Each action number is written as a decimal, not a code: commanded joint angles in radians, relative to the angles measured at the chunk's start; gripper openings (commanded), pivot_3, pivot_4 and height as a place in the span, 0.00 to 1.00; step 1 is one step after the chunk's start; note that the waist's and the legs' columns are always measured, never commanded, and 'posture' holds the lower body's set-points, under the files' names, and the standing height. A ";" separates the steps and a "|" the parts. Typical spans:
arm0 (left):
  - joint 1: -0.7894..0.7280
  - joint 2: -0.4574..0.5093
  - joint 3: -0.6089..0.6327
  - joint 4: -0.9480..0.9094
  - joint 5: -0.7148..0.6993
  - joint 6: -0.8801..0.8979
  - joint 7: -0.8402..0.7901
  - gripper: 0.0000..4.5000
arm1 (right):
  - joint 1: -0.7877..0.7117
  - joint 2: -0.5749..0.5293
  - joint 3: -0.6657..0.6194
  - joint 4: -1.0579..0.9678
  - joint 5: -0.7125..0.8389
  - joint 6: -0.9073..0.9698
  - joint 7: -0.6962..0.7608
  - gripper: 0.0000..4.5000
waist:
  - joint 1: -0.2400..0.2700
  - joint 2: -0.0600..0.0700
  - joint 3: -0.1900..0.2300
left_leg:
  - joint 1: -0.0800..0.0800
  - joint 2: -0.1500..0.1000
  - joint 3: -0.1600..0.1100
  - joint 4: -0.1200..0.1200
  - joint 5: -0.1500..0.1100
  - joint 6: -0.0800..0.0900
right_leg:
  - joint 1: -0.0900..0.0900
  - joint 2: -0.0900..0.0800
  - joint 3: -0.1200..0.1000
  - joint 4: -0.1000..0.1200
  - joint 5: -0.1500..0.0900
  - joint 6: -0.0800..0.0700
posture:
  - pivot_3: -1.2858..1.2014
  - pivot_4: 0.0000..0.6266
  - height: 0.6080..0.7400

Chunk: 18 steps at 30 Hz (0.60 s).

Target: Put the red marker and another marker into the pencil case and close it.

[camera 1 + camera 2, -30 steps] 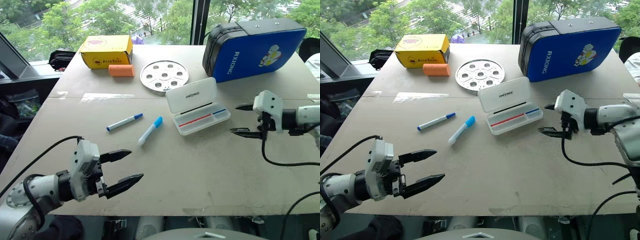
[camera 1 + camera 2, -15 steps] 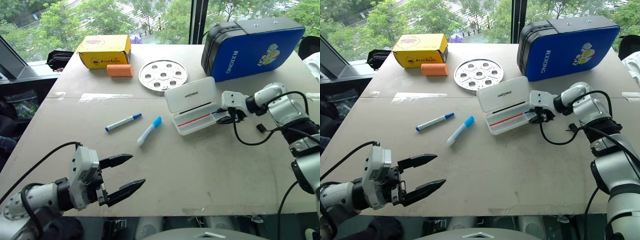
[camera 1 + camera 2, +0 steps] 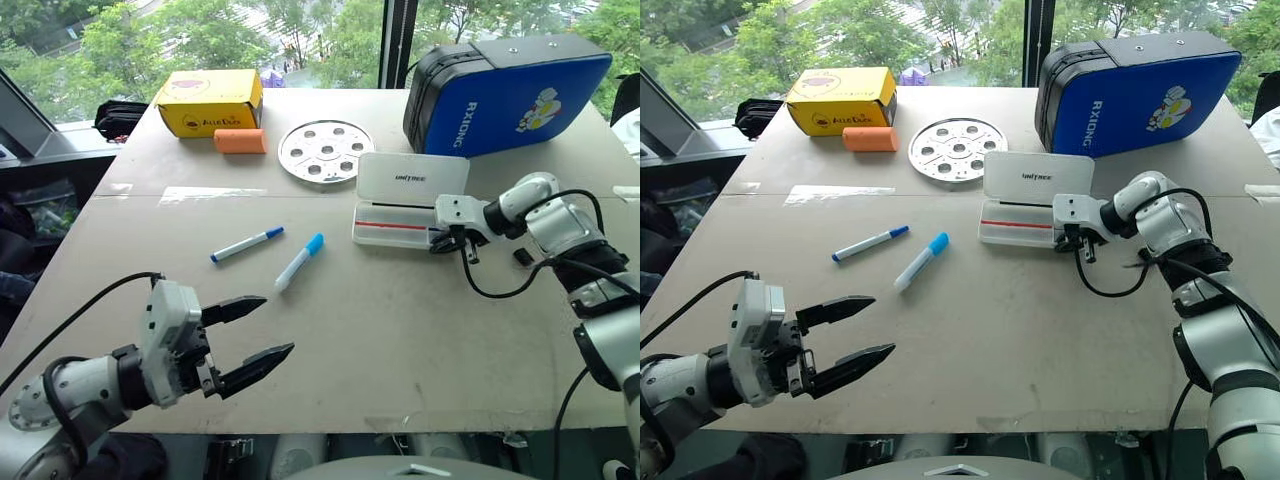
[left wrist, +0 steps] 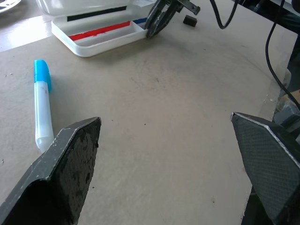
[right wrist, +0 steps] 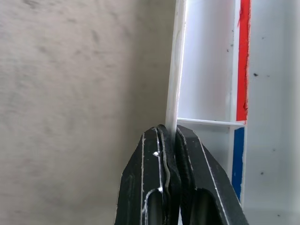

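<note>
Your right gripper (image 3: 1072,238) is down at the right end of the case (image 3: 1018,222), and its two fingers (image 5: 161,187) are pinched together on the thin front wall of the tray. From the right wrist you can see that white wall running straight into the closed tips.

The case sits near the middle of the table (image 3: 400,340), just in front of the perforated metal disc (image 3: 327,151). Its lid (image 3: 412,180) stands open, with the black print facing you. A flat red stripe runs lengthwise in the tray, and a short blue piece (image 5: 238,154) lies in line with it at the end nearest your right gripper.

Your left gripper (image 3: 252,332) hovers low over the near left part of the table, fingers spread wide and holding nothing. From its wrist you look across bare table to the case.

Two white markers lie loose on the table to the left of the case. The one with the light blue cap (image 3: 300,262) is closer to the case; the thinner one with the dark blue cap (image 3: 247,244) lies further left. Neither touches the case.

At the far edge you have a yellow box (image 3: 209,101) with an orange cylinder (image 3: 241,141) just in front of it, and a big blue hard case (image 3: 510,90) behind your right arm.
</note>
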 commanded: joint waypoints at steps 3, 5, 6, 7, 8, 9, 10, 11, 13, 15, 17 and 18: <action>-0.026 0.025 -0.004 -0.019 -0.039 0.023 0.030 1.00 | 0.185 -0.065 -0.016 -0.376 0.046 0.182 0.014 0.02 | 0.000 0.000 0.000 | 0.000 0.000 0.000 0.000 0.000 0.000 | 0.000 0.000 0.000 0.000 0.000 0.000 | 0.52 0.24 1.00; -0.033 0.034 -0.003 -0.013 -0.044 0.031 0.031 1.00 | 0.232 -0.082 -0.014 -0.462 0.040 0.223 -0.007 0.02 | 0.001 0.000 -0.001 | 0.000 0.000 -0.001 0.000 0.000 0.000 | 0.000 0.000 -0.001 0.000 0.000 0.000 | 0.52 0.24 1.00; -0.035 0.038 -0.002 -0.011 -0.046 0.033 0.032 1.00 | 0.247 -0.088 -0.015 -0.496 0.041 0.249 -0.015 0.02 | 0.001 0.000 -0.001 | 0.000 0.000 -0.001 0.000 0.000 0.000 | 0.000 0.000 -0.001 0.000 0.000 0.000 | 0.52 0.24 1.00; -0.037 0.041 -0.001 -0.006 -0.048 0.035 0.031 1.00 | 0.257 -0.091 -0.017 -0.524 0.042 0.275 -0.024 0.02 | -0.001 0.000 -0.001 | 0.000 0.000 0.000 0.000 0.000 0.000 | 0.000 0.000 -0.001 0.000 0.000 0.000 | 0.52 0.24 1.00; -0.037 0.044 0.001 -0.001 -0.046 0.037 0.028 1.00 | 0.265 -0.093 -0.018 -0.551 0.042 0.300 -0.033 0.02 | -0.001 -0.001 -0.001 | 0.000 0.000 0.000 0.000 0.000 0.000 | 0.000 0.000 0.000 0.000 0.000 0.000 | 0.52 0.24 1.00; -0.037 0.046 0.001 0.005 -0.044 0.037 0.025 1.00 | 0.271 -0.094 -0.019 -0.574 0.042 0.326 -0.043 0.02 | -0.001 -0.001 -0.001 | 0.001 0.000 0.000 0.000 0.000 0.000 | 0.000 0.000 0.000 0.000 0.000 0.000 | 0.52 0.24 1.00; -0.037 0.047 0.002 0.009 -0.043 0.036 0.022 1.00 | 0.275 -0.093 -0.019 -0.592 0.043 0.347 -0.052 0.02 | -0.001 0.000 -0.001 | 0.001 0.000 0.000 0.000 0.000 0.000 | 0.000 0.000 0.000 0.000 0.000 0.000 | 0.52 0.24 1.00; -0.036 0.048 0.001 0.013 -0.040 0.034 0.020 1.00 | 0.278 -0.093 -0.019 -0.608 0.045 0.362 -0.060 0.02 | -0.001 0.000 -0.001 | 0.001 0.000 0.000 0.000 0.000 0.000 | 0.000 0.000 0.000 0.000 0.000 0.000 | 0.52 0.24 1.00; -0.033 0.049 -0.001 0.020 -0.030 0.028 0.014 1.00 | 0.285 -0.095 -0.017 -0.631 0.047 0.374 -0.072 0.02 | 0.000 0.000 0.000 | 0.001 0.000 0.000 0.000 0.000 0.000 | 0.000 0.000 0.000 0.000 0.000 0.000 | 0.52 0.24 1.00; -0.033 0.049 -0.004 0.027 -0.021 0.024 0.014 1.00 | 0.287 -0.097 -0.018 -0.637 0.052 0.373 -0.079 0.02 | 0.000 -0.001 0.000 | 0.000 0.000 0.000 0.000 0.000 0.000 | 0.000 0.000 0.000 0.000 0.000 0.000 | 0.52 0.24 1.00; -0.041 0.047 -0.011 0.031 -0.016 0.024 0.025 1.00 | 0.285 -0.089 -0.051 -0.639 0.076 0.363 -0.097 0.14 | 0.000 -0.001 0.000 | 0.000 0.000 0.000 0.000 0.000 0.000 | 0.000 0.000 0.000 0.000 0.000 0.000 | 0.52 0.24 1.00; -0.045 0.047 -0.012 0.033 -0.014 0.024 0.029 1.00 | 0.284 -0.088 -0.061 -0.642 0.086 0.361 -0.102 0.17 | 0.000 -0.001 0.000 | 0.000 0.000 0.000 0.000 0.000 0.000 | 0.000 0.000 0.000 0.000 0.000 0.000 | 0.52 0.24 1.00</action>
